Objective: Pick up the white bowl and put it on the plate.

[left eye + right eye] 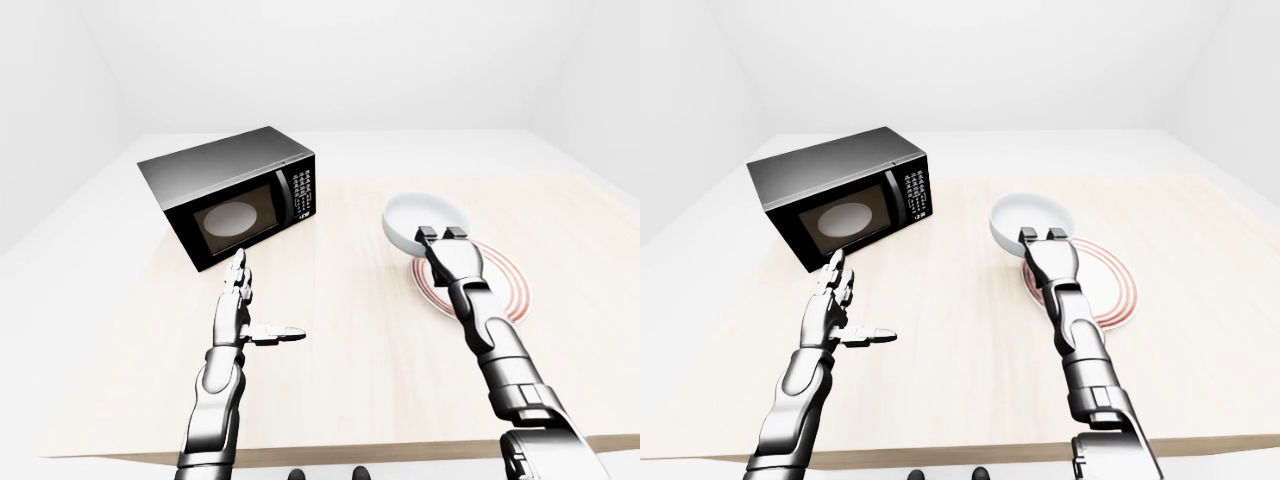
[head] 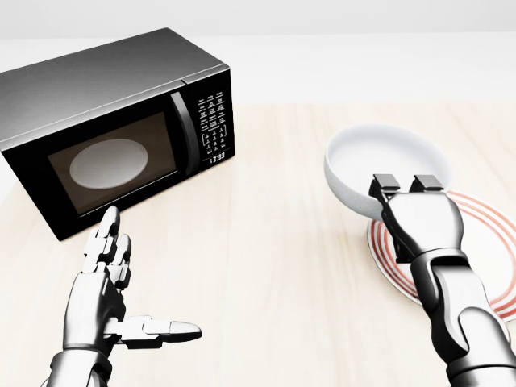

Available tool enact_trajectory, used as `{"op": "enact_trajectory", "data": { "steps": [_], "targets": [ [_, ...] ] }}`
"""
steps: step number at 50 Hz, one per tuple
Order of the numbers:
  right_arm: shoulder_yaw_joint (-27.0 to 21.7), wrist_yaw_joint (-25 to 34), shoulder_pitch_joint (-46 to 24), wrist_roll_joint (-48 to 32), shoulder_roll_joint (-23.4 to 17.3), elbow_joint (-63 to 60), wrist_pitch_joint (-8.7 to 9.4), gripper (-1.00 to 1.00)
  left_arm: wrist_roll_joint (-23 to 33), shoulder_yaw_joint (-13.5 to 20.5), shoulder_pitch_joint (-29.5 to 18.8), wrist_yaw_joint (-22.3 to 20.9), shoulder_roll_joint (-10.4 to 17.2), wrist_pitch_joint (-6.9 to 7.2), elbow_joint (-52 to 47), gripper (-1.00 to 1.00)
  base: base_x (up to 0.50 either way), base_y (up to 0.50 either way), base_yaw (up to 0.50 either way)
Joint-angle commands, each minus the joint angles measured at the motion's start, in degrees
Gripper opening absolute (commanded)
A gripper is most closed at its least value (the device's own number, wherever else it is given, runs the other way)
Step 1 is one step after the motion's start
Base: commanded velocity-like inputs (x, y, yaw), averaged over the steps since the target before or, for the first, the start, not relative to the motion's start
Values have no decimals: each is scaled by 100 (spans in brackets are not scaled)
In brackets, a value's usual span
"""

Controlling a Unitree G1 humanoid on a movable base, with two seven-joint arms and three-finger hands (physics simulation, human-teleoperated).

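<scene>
Overhead, white walls; pale wood table (image 1: 350, 340); right hand (image 2: 407, 189) pinching white bowl (image 2: 379, 161); left hand (image 2: 113, 298) spread.

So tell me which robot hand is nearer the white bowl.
Right. The right robot hand grips the white bowl at its near rim, while the left robot hand hangs open far to the left, below the microwave.
</scene>
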Motion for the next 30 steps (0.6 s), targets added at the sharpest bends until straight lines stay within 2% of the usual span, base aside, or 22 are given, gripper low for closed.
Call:
{"op": "enact_trajectory", "data": {
  "steps": [1, 9, 30],
  "targets": [
    [-260, -131, 62, 337, -273, -72, -61, -100, 0, 0, 0, 0, 0, 0, 0, 100, 0, 0, 0],
    [-380, -108, 198, 442, -424, -162, -54, -100, 0, 0, 0, 0, 0, 0, 0, 100, 0, 0, 0],
    [-440, -477, 202, 625, -659, 462, -118, -100, 0, 0, 0, 0, 0, 0, 0, 100, 0, 0, 0]
  ]
}}
